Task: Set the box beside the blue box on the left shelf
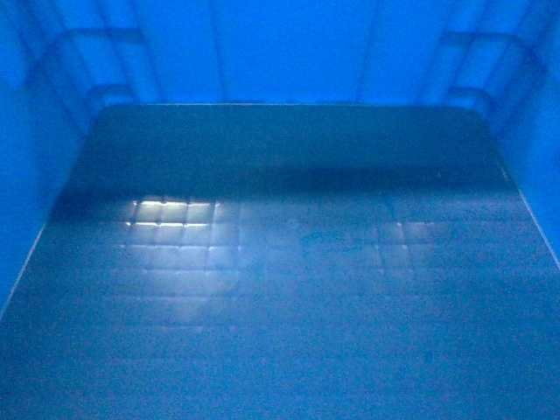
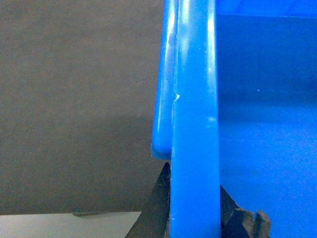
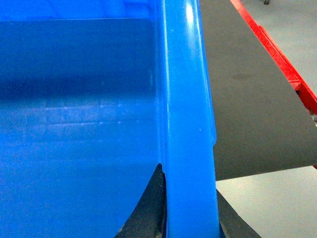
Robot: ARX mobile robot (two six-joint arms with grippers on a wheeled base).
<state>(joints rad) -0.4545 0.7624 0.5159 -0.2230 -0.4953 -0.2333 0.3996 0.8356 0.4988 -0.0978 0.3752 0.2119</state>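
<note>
The box fills the head view: its glossy grid-embossed floor (image 1: 280, 262), far wall and stepped corners. Neither gripper shows there. In the left wrist view my left gripper (image 2: 194, 208) is shut on the box's thick left rim (image 2: 195, 124), one black finger (image 2: 158, 208) outside the wall, the other inside. In the right wrist view my right gripper (image 3: 190, 208) is shut on the right rim (image 3: 185, 99), with a black finger (image 3: 148, 208) inside the box and one outside. The other blue box and the left shelf are out of view.
A dark grey surface (image 2: 74, 99) lies beside and under the box on the left, with a pale floor strip (image 2: 69, 225) below. On the right a dark grey surface (image 3: 247, 99) is bordered by a red edge (image 3: 277, 54), pale floor (image 3: 277, 203) beyond.
</note>
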